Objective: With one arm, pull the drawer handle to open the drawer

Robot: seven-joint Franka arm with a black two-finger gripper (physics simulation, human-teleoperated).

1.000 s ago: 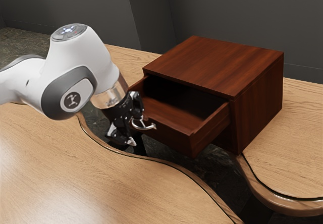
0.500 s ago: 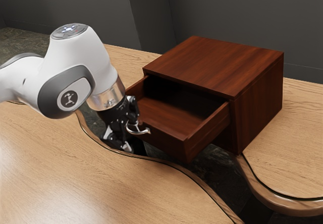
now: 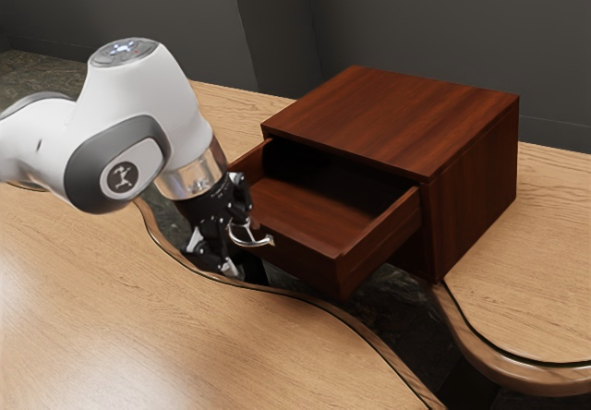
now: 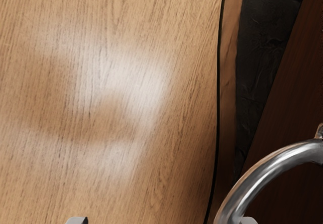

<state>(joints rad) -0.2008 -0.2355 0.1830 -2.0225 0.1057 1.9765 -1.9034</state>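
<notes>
**Drawer mostly open, pull is nearly done**

I'm reading the drawer [image 3: 309,209] as sitting well out of the cabinet [image 3: 397,114], projecting toward 8 o'clock in the exterior view. Its floor and inner walls are showing, and nothing is lying inside as far as I can see. The back part is sitting under the cabinet top, so I can't tell how much travel is left.

The end effector [image 3: 226,236] is hanging at 9 o'clock of the drawer front, right at the handle [image 3: 251,237], with the arm [image 3: 120,142] coming in from 10 o'clock. It's sitting over the dark gap at the worktop [image 3: 111,336] edge.

In the wrist view the handle [image 4: 262,173] is curving down beside one fingertip, and the other fingertip [image 4: 75,220] is standing well apart from it over the worktop [image 4: 101,108]. So I'm calling the fingers apart: the loop is hooked against one finger rather than pinched from both sides.

Status, my judgement:
- Reaching and engaging the handle: done.
- Opening: looking largely done.
- Left: possibly a short pull toward 8 o'clock to the stop, then backing off the loop without catching it.
</notes>
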